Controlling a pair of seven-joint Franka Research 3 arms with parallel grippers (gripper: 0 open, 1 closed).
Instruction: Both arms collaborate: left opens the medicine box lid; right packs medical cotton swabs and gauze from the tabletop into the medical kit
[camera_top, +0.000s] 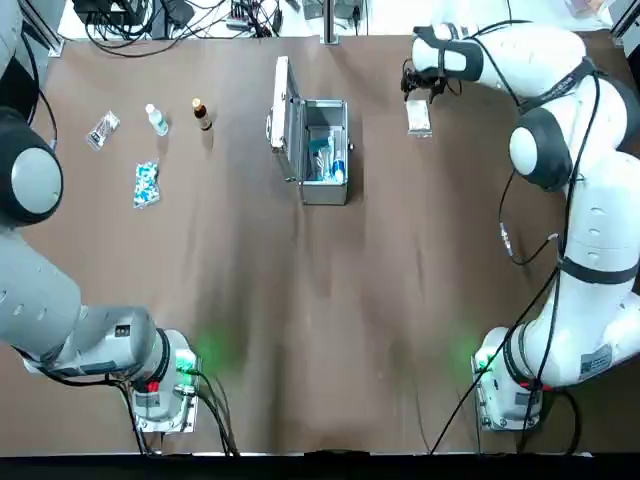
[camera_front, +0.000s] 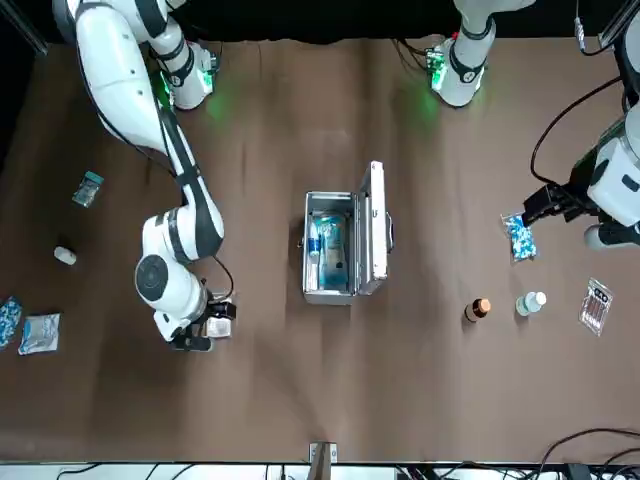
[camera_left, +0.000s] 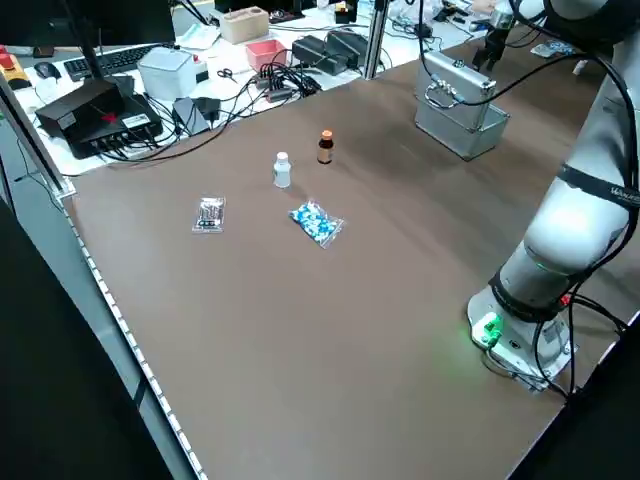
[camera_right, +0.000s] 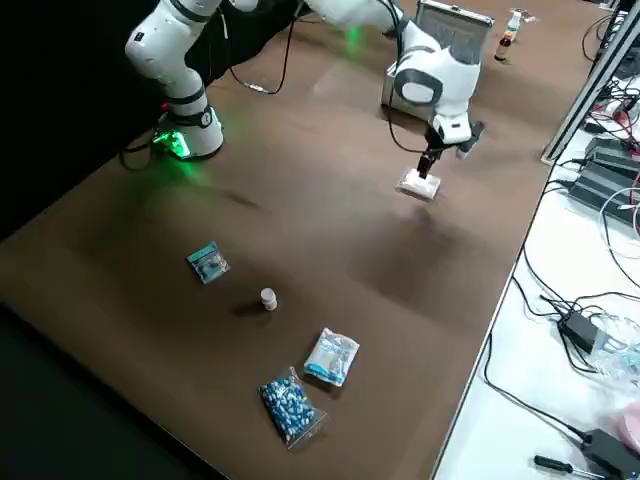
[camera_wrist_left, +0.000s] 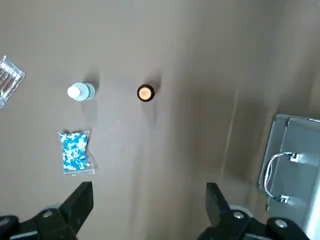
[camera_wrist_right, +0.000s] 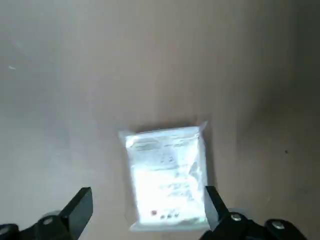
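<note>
The medicine box (camera_top: 322, 152) stands at the table's far middle with its lid (camera_top: 283, 108) upright and open; blue and white items lie inside. The gauze (camera_top: 418, 117), a flat white packet, lies on the table right of the box. My right gripper (camera_wrist_right: 146, 210) hovers open just above the gauze (camera_wrist_right: 166, 175), one finger on each side, not touching it. A clear packet of thin sticks (camera_top: 103, 128), seemingly the cotton swabs, lies far left. High over the table's left side my left gripper (camera_wrist_left: 147, 210) hangs open, holding nothing.
A white bottle (camera_top: 157, 119), a brown bottle (camera_top: 202, 113) and a bag of blue pills (camera_top: 146, 184) lie left of the box. At the robot's far right sit a teal packet (camera_right: 207, 262), a small white bottle (camera_right: 268, 298) and two bags (camera_right: 331, 356).
</note>
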